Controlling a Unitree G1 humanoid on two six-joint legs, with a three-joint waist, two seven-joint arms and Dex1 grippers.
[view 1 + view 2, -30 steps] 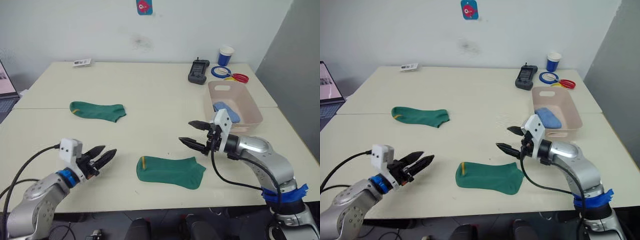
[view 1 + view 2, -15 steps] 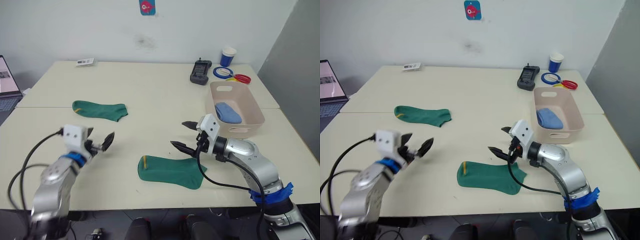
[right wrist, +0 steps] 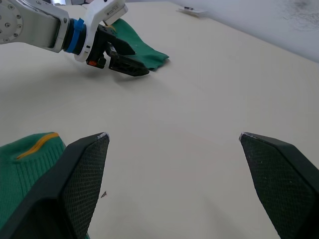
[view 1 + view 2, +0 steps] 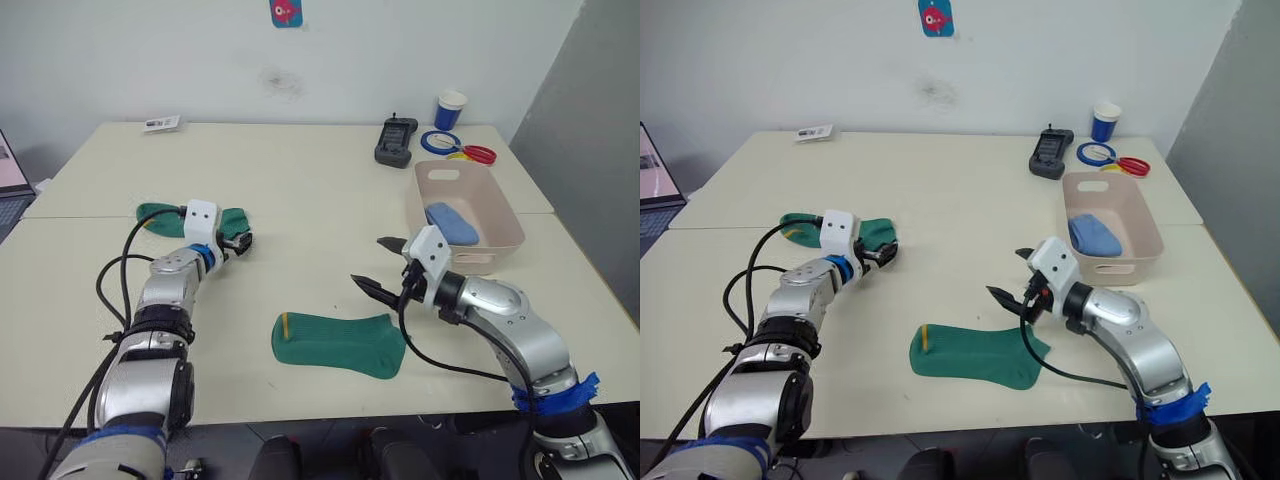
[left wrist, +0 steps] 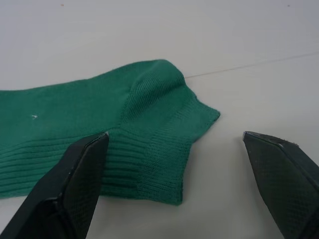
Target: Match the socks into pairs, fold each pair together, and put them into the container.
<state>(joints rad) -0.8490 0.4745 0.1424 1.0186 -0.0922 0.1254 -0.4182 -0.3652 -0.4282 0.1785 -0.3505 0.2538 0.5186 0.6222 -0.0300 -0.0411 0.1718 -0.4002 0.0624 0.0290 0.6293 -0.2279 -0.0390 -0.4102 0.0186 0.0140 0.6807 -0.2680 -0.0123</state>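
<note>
Two dark green socks lie flat on the pale desk (image 4: pixel 320 190), and the tub (image 4: pixel 500 215) serves as landmark for the rest. The far sock (image 4: pixel 232 218) lies well to the left of the tub, across the desk's middle seam line. The near sock (image 4: pixel 338 344) lies nearer the desk's front edge, left of the tub and closer to it than the far sock, with a yellow mark at its left end.

The pale pink tub stands toward the desk's right edge, with a slot handle in its far wall. Inside it lies a folded light blue bundle (image 4: pixel 452 222), resting toward the tub's left side.

The left claw (image 4: pixel 240 243) is at the far sock's right end, the cuff end; its fingers (image 5: pixel 82 172) are spread wide. In the left wrist view one finger sits over the ribbed cuff and the other over bare desk beyond it, so the cuff edge lies between them; whether the finger touches the cloth cannot be told.

The right claw (image 4: pixel 383 265) hangs between the tub and the near sock, just left of the tub's near left corner and just above the near sock's right end. Its fingers are spread wide, holding nothing.

Behind the tub, at the desk's far right, are a black device (image 4: pixel 396 141), a blue-and-white cup (image 4: pixel 451 109), and a blue ring (image 4: pixel 438 143) beside red-handled scissors (image 4: pixel 478 155). A small card (image 4: pixel 162 124) lies at the far left of the desk, well away from the tub.
</note>
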